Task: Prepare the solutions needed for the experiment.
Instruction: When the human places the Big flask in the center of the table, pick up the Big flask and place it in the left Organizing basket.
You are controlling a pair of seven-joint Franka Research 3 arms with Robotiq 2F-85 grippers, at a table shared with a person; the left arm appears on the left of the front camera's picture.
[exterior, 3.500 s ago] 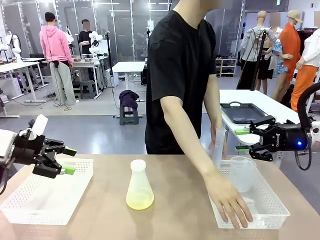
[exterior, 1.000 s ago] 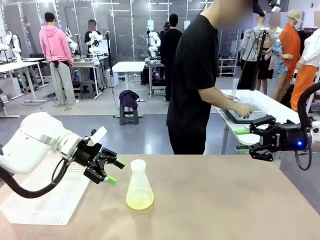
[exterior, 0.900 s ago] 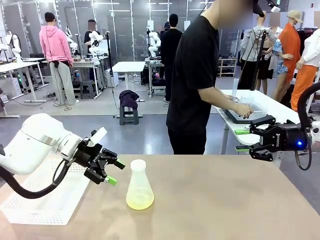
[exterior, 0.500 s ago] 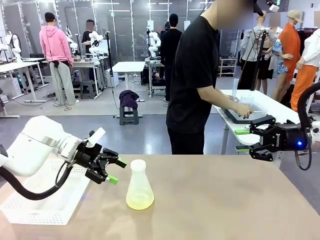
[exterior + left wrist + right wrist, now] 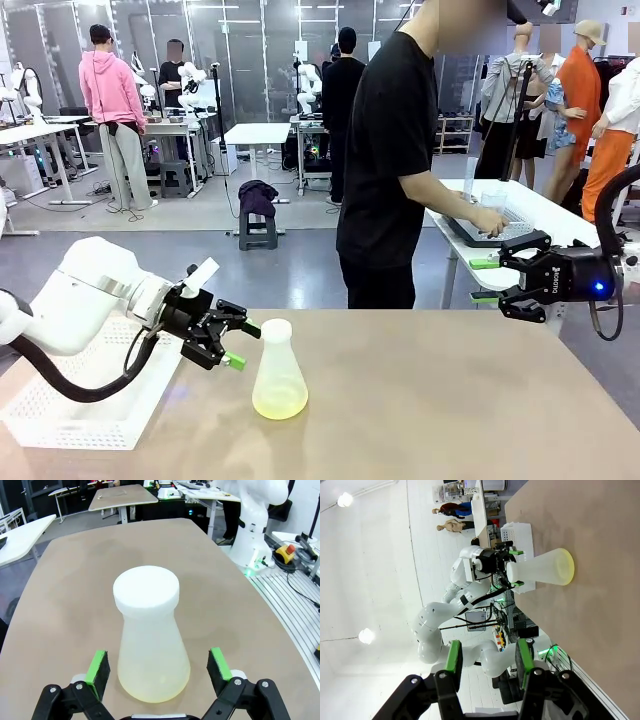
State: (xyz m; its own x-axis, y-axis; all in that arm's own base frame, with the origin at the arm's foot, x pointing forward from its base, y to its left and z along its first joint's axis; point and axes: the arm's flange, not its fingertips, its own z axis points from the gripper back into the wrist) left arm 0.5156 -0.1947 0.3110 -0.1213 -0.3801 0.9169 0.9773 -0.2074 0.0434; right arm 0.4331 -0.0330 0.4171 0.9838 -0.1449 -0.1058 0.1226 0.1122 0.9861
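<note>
Compared with half a second before, the left end effector (image 5: 240, 344) has moved closer to the flask (image 5: 278, 370); its green pads now stand just beside the flask's neck, where earlier a clear gap showed. Over the longer span, the person (image 5: 395, 150) has left the worktop (image 5: 430, 400) and now stands turned toward a second table behind, and the white basket that stood at the right side of the worktop is gone. The right end effector (image 5: 492, 279) has not changed its place.

In the left wrist view the lower part of the left end effector (image 5: 157, 672) is cut off by the picture's edge, and whether the pads touch the flask (image 5: 150, 645) cannot be told for sure; a gap seems to remain on both sides. The solutions (image 5: 279, 402) are a shallow pale yellow layer at the flask's bottom, hard to see through the frosted wall. The flask stands upright near the middle of the worktop, closed with a white cap (image 5: 146, 587).

The left end effector's jaws stand wide apart, one on each side of the flask, holding nothing. The right end effector hovers at the right edge of the worktop with its jaws partly apart and nothing between them. A white basket (image 5: 70, 400) lies on the worktop at the left.
</note>
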